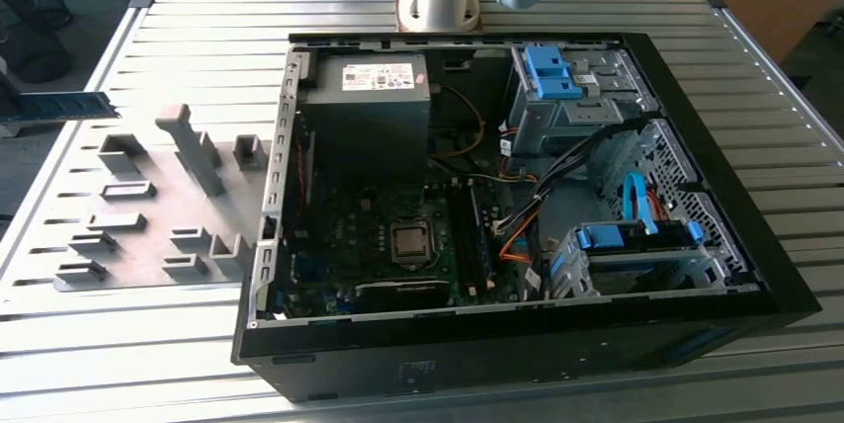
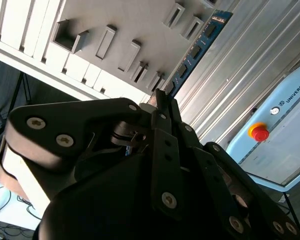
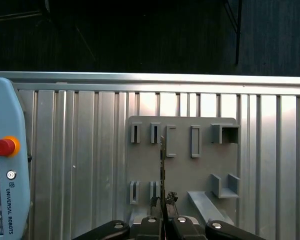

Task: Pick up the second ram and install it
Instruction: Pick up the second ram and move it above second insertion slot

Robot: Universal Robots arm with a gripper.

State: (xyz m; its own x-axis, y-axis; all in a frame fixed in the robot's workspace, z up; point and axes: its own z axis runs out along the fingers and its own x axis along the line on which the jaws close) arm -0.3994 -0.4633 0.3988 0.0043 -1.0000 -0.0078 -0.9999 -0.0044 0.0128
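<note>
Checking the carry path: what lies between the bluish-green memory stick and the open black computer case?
In the exterior view, a flat grey fixture plate with raised holders lies between the bluish-green memory stick and the black computer case.

Open air around end effector [image 3: 162, 200] and second ram [image 2: 198, 47]; upright fixture blocks [image 1: 192, 146] nearby, cables [image 1: 517, 245] beside memory slots [image 1: 471, 235].

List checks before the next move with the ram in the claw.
1. Grip: claw shut on ram in both wrist views: ok.
2. Ram straight in claw, edge-on in the first wrist view: ok.
3. Ram clear of plate: ok.
4. Case open: ok.
5. Slots free: cannot tell.
6. Cables clear of slots: cannot tell, they run close beside.
</note>
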